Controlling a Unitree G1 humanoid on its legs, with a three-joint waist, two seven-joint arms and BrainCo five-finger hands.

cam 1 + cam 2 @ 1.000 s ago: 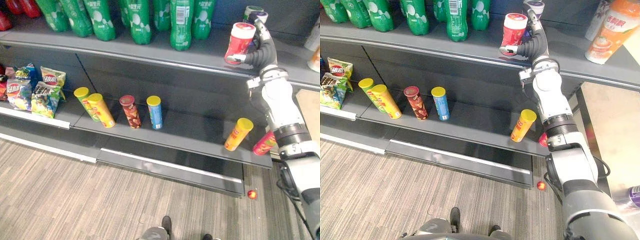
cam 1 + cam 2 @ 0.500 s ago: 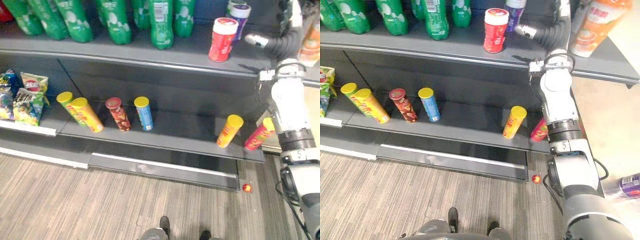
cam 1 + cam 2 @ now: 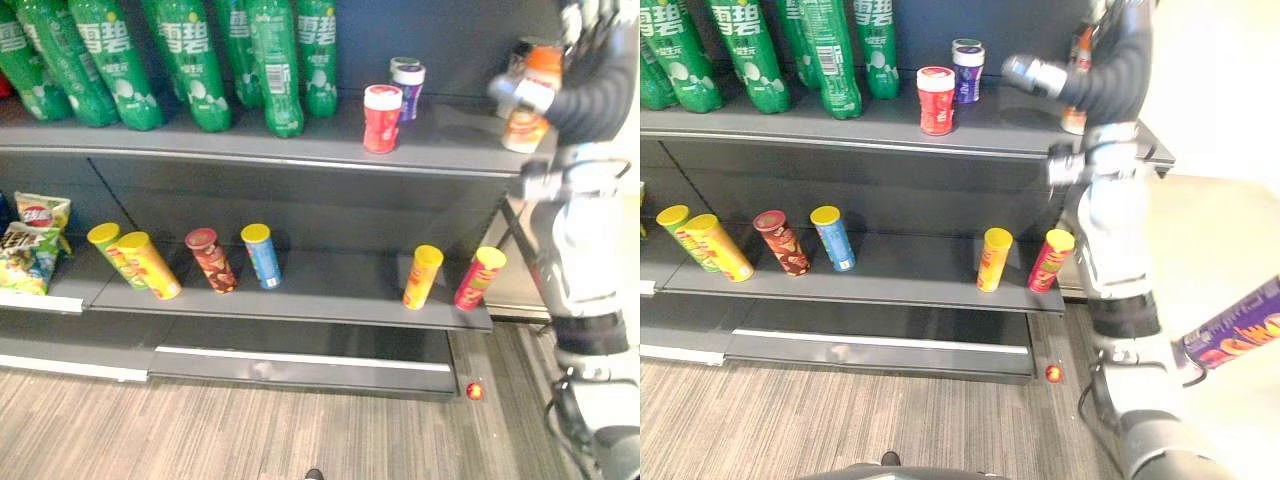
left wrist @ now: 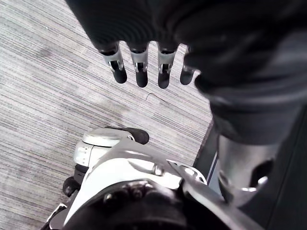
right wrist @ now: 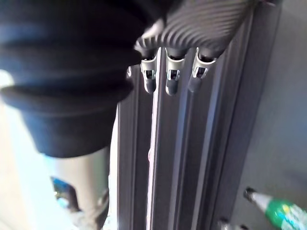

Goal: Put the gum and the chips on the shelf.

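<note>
right hand (image 5: 171, 76) off gum (image 3: 382, 118)

clamped the gum a second ago; now raised well apart to its right, with fingers relaxed and nothing held. set the gum upright on top shelf (image 3: 455, 148), just beside purple jar (image 3: 407, 84). for left hand (image 4: 140, 69): idle over floor (image 4: 48, 72), relaxed, nothing held. on lower shelf (image 3: 330, 290): yellow chips (image 3: 422, 276) and red chips (image 3: 479, 278), both leaning, near each other.

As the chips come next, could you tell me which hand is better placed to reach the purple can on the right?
Probably the right. The purple can is on that arm's side, and the right hand is open and empty; the left hand hangs over the floor.
</note>
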